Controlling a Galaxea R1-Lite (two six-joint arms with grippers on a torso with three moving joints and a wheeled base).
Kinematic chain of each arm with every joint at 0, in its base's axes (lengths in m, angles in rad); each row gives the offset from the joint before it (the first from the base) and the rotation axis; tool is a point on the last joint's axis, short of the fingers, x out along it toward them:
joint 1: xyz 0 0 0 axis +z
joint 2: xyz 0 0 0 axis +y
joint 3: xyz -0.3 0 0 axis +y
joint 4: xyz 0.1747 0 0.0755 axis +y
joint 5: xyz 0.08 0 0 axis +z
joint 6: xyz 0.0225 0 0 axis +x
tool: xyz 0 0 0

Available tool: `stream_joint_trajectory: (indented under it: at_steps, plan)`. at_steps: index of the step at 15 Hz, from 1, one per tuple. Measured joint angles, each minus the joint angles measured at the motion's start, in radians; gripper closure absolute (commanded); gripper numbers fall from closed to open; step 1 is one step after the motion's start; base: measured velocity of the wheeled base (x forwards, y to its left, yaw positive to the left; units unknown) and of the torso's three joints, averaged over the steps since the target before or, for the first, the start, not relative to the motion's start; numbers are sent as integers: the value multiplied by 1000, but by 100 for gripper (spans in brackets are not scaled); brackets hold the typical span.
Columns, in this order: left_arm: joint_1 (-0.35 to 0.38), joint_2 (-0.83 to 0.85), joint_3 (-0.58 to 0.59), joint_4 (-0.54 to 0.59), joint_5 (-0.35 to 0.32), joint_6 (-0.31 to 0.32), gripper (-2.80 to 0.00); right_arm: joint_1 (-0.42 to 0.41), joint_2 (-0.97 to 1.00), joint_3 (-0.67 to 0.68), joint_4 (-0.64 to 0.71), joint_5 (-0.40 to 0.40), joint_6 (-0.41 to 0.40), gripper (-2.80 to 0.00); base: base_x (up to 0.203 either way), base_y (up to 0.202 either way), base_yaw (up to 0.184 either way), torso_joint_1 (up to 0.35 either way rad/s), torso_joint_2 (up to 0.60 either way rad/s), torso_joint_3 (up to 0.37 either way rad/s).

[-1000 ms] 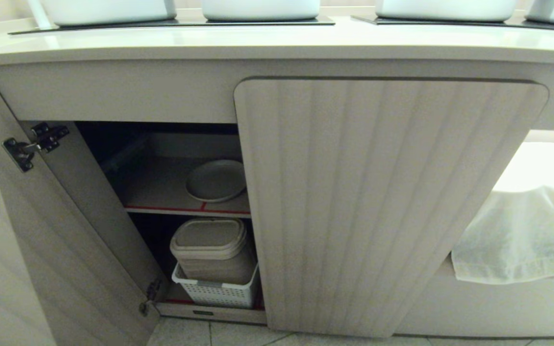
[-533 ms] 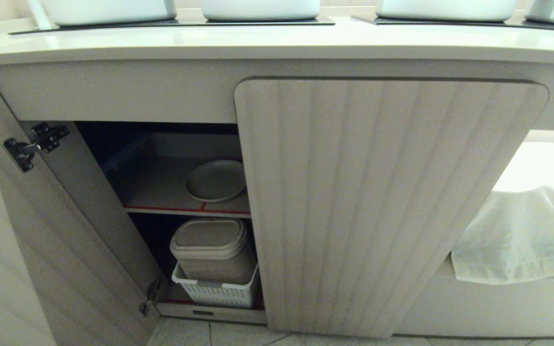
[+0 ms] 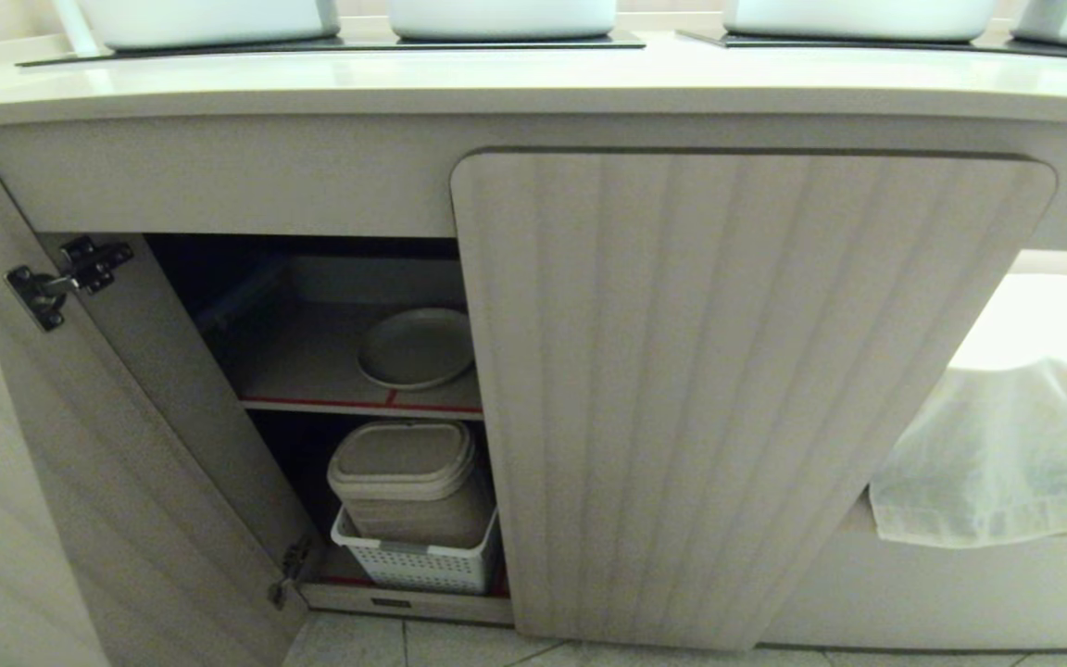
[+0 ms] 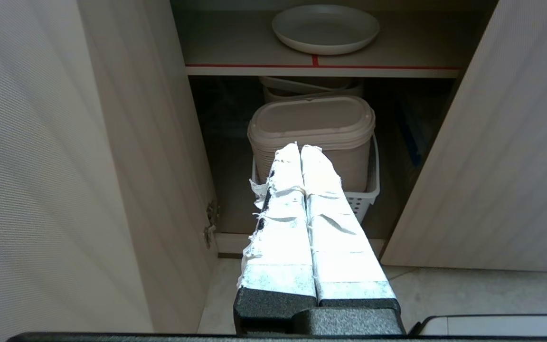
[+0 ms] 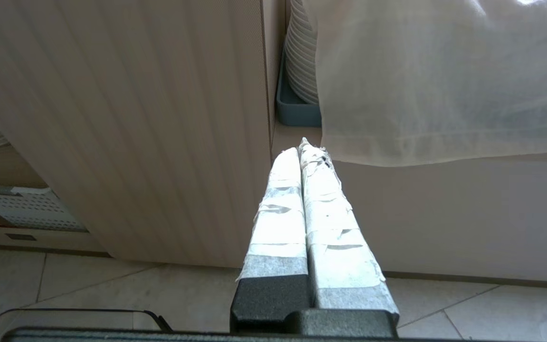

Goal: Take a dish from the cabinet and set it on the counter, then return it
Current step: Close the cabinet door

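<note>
Nothing has shifted over the past second: the left hand (image 4: pixel 300 148) hangs clenched and empty before the open cabinet (image 3: pixel 746 389), the right hand (image 5: pixel 302 147) likewise clenched by the shut door. Beyond, a lidded container (image 4: pixel 311 128) sits in a white basket (image 4: pixel 366 194); the dish (image 4: pixel 325 28) rests on the red-edged shelf (image 4: pixel 235 45), the bench (image 3: pixel 533 79) above. The reach looks yet to begin.

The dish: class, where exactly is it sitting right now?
In the head view, the dish lies on the red-edged shelf inside the open cabinet, left of centre, above a lidded container in a white basket.
</note>
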Motion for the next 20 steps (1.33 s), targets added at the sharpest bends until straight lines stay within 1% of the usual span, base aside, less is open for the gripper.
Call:
stream_joint_trajectory:
  at_steps: [20]
  plan:
    - [0,0,0,0,0,-1,0,0,0,0,0,0,0,0,-189,0,-1,3,2,2]
